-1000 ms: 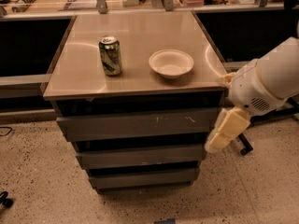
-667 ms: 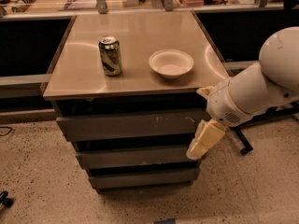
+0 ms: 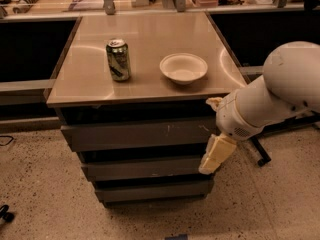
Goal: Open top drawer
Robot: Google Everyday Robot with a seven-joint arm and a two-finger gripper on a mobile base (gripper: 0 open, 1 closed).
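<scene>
The top drawer point(image 3: 135, 135) is the widest, tallest dark-grey front of three stacked under the table top, with pale scratch marks right of centre, and it is shut flush. Two narrower grey fronts point(image 3: 142, 168) sit below it. My gripper point(image 3: 215, 156) hangs from the white arm point(image 3: 265, 104) at the right end of the drawer stack. It overlaps the right edge of the top and middle fronts. I cannot tell whether it touches them.
A green can point(image 3: 118, 59) and a white bowl point(image 3: 183, 67) stand on the tan table top point(image 3: 145, 34). A cluttered counter point(image 3: 75, 4) runs behind. Dark wheeled legs point(image 3: 260, 156) stand on the speckled floor to the right.
My arm and gripper moved left and slightly down, from beside the table's right side to the right end of the drawer fronts. The drawers have not moved.
</scene>
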